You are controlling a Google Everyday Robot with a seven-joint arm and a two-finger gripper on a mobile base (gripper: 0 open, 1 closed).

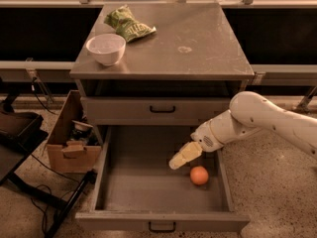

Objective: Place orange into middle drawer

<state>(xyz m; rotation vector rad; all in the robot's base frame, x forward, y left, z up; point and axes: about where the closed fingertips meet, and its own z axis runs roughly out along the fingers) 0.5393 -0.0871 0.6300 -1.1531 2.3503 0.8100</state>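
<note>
While the orange lies on the floor of the middle drawer, the gripper hangs inside that drawer, near but apart; whether it is open, I cannot tell.

The single camera stands high in front and looks down and forward from a medium distance. The flat grey steel worktop fills the 12 o'clock part, and the wide grey open metal drawer fills the 6 o'clock part. The pale tool hangs over this drawer, on a white arm from 3 o'clock.
</note>
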